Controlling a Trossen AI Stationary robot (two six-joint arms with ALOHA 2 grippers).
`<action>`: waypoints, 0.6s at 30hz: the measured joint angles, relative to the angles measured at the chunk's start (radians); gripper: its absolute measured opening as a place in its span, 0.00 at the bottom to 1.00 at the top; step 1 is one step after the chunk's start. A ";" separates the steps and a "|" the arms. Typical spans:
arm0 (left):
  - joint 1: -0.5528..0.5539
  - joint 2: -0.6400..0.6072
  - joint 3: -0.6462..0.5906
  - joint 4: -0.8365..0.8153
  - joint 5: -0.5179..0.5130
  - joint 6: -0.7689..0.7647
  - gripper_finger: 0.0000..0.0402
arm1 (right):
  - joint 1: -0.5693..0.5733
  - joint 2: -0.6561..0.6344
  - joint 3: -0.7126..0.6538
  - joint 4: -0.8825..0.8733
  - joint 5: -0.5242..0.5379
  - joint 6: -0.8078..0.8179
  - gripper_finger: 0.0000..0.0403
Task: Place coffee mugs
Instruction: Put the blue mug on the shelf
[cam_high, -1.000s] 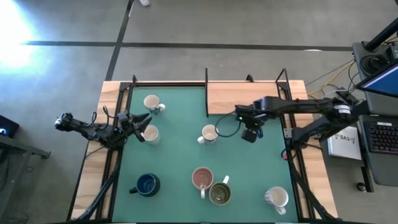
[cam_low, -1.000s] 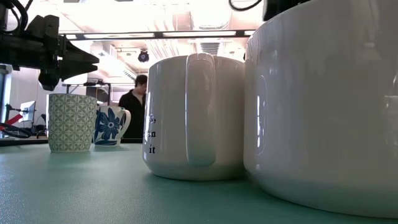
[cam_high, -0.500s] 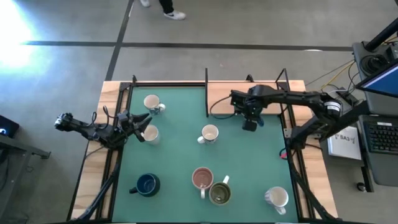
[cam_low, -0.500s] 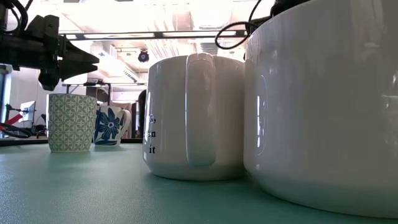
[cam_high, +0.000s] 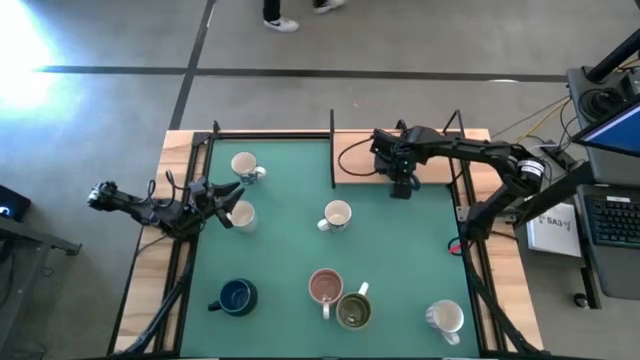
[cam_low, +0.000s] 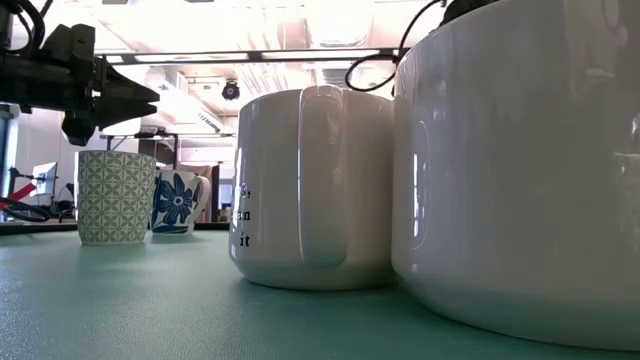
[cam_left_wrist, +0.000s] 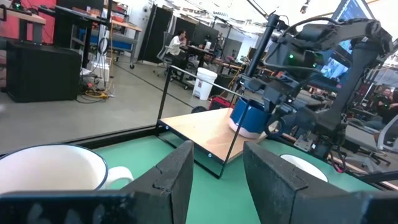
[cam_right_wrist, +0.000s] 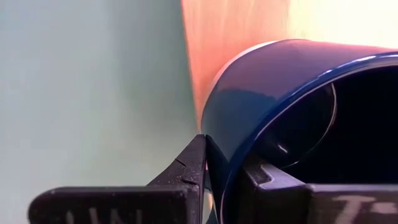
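My right gripper (cam_high: 400, 184) is shut on a dark blue mug (cam_right_wrist: 267, 93) over the near edge of a wooden board (cam_high: 365, 160) at the table's far side; the left wrist view shows that mug (cam_left_wrist: 247, 117) too. My left gripper (cam_left_wrist: 214, 180) is open and level at the table's left side, beside a cream mug (cam_high: 241, 214). Standing on the green mat are a white mug (cam_high: 243, 165), another white mug (cam_high: 337, 214), a dark blue mug (cam_high: 237, 296), a pink mug (cam_high: 325, 286), an olive mug (cam_high: 354, 311) and a white mug (cam_high: 445, 317). My right gripper holds the dark blue mug by its rim (cam_right_wrist: 217, 134), one finger (cam_right_wrist: 186, 171) outside the wall and one finger (cam_right_wrist: 273, 183) inside, coming from above. The mug hangs upright below the fingers over the wooden board. Whether its bottom touches the board, I cannot tell.
A black wire frame (cam_high: 332, 150) borders the board and the mat's far edge. Two big white mugs (cam_low: 310, 185) fill the low view close to the camera, with a green-patterned mug (cam_low: 115, 197) and a blue-flowered mug (cam_low: 180, 202) behind. The mat's right half (cam_high: 420, 250) is mostly bare.
My right gripper has carried the dark blue mug from beside the middle white mug toward the table's far edge, onto the wooden board's near edge, staying shut on it. The other mugs have kept their places.
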 joint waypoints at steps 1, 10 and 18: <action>0.000 0.000 0.000 0.000 0.000 0.000 0.31 | -0.005 0.002 0.000 0.004 0.000 0.007 0.08; 0.000 0.000 0.000 0.000 0.000 0.000 0.31 | -0.030 0.001 0.004 0.021 0.006 0.099 0.13; 0.000 0.000 0.000 0.000 0.000 0.000 0.31 | -0.031 0.001 0.057 0.010 -0.002 0.257 0.27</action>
